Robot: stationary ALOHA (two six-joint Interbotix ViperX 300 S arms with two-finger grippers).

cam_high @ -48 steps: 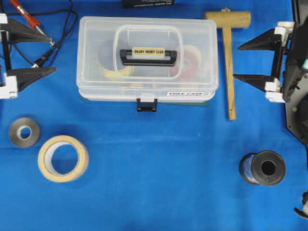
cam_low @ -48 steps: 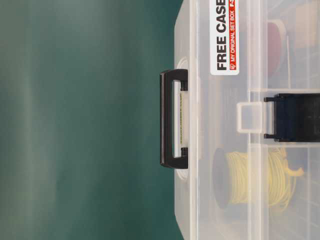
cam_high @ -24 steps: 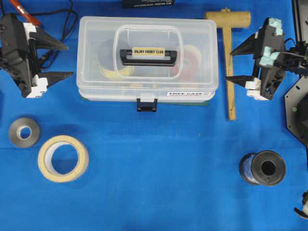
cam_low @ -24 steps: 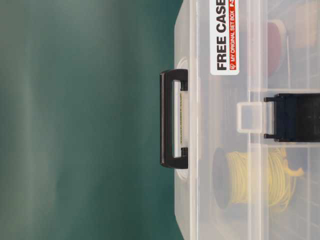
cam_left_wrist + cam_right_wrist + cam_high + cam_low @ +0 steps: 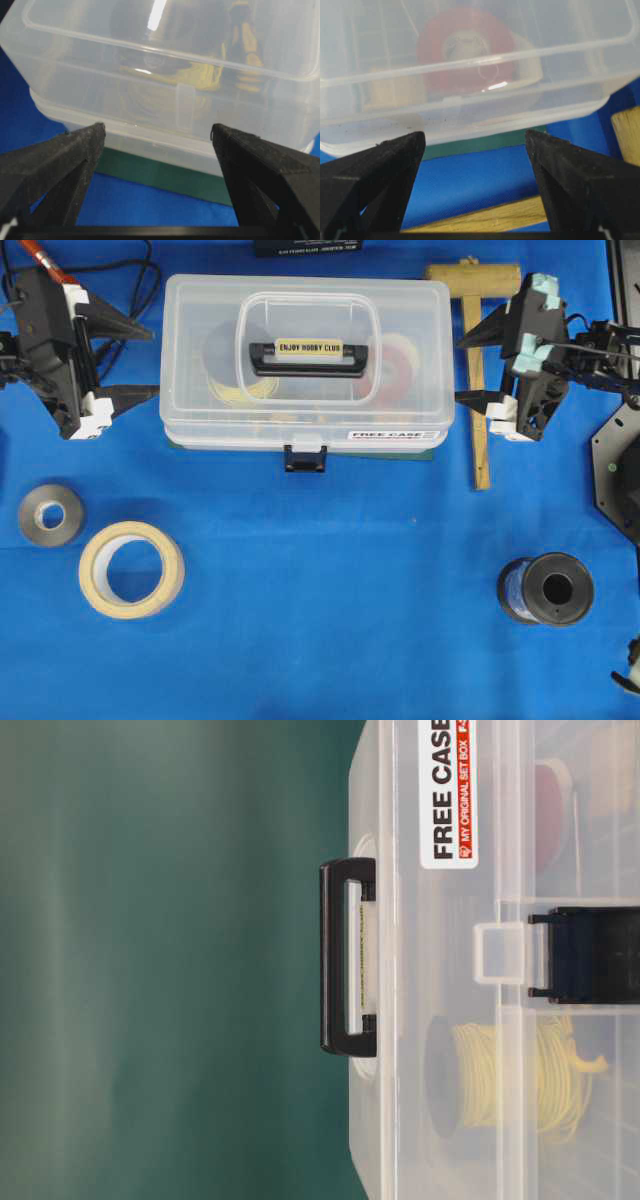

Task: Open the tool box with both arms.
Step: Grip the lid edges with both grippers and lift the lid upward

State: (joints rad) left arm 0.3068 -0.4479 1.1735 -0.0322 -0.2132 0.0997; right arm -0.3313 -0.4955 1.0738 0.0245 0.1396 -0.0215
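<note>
- Blue cloth (image 5: 330,620) covers our workbench, and the large clear plastic rectangular tool box (image 5: 300,310) sits at its far middle, lid down, dark blue front latch (image 5: 305,457) facing the near edge and already released.
- Within the last second we have brought both arms inward: our left gripper (image 5: 143,363) now has its pointed black fingertips just beside the box's left end wall, and our right gripper (image 5: 468,368) stands just beside the right end wall, over the handle of the wooden mallet (image 5: 477,360).
- Both pincers are spread wide and hold nothing; each wrist view shows the box framed between two parted fingers.
- We judge this the approach only, with lifting the lid still ahead.
- Counted on the cloth: one tool box, one mallet, one cream masking-tape roll (image 5: 131,569), one small grey tape roll (image 5: 51,514), one black spool (image 5: 546,590), two grippers.
</note>
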